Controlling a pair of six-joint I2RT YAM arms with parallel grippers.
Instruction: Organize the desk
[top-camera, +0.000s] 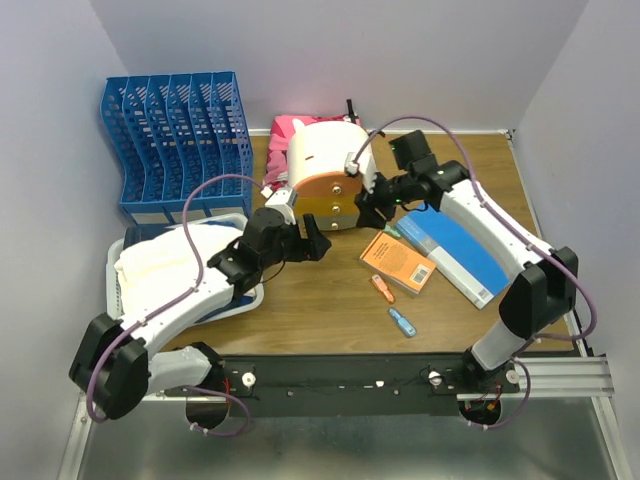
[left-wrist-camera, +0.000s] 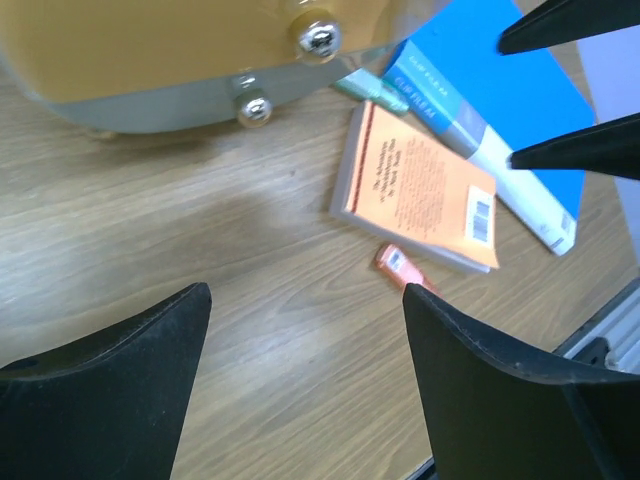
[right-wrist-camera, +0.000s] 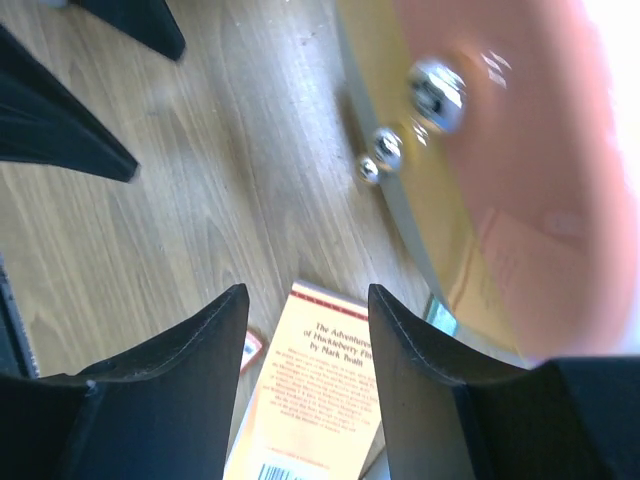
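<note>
**Both arms meet at mid-desk, jaws empty**

The desk (top-camera: 330, 305), a flat brown wood-grain tabletop, fills the space between pale lavender walls, and a black metal rail (top-camera: 350, 375) runs along its near edge.

A white rounded box with an orange front and small metal knobs (top-camera: 325, 175) stands at the back middle of the desk. In front of it and to the right lies an orange paperback book (top-camera: 397, 262). It rests against a blue-covered folder with a white spine (top-camera: 455, 250), which lies flat and at an angle. A small orange pen-like object (top-camera: 383, 289) lies just beside the book's near edge, and a small blue one (top-camera: 402, 322) lies a little nearer the rail.

The left gripper (left-wrist-camera: 305, 295) hovers over bare wood near the box's front. Its jaws are spread wide and there is nothing between them. The right gripper (right-wrist-camera: 307, 295) hangs close to the box's right side, above the book. Its jaws are partly apart and hold nothing.

A blue plastic file rack with slotted dividers (top-camera: 180, 140) stands in the far left corner. In front of it sits a white tray (top-camera: 243, 296) with pale cloth in it. A pink item (top-camera: 285, 128) shows behind the box.
</note>
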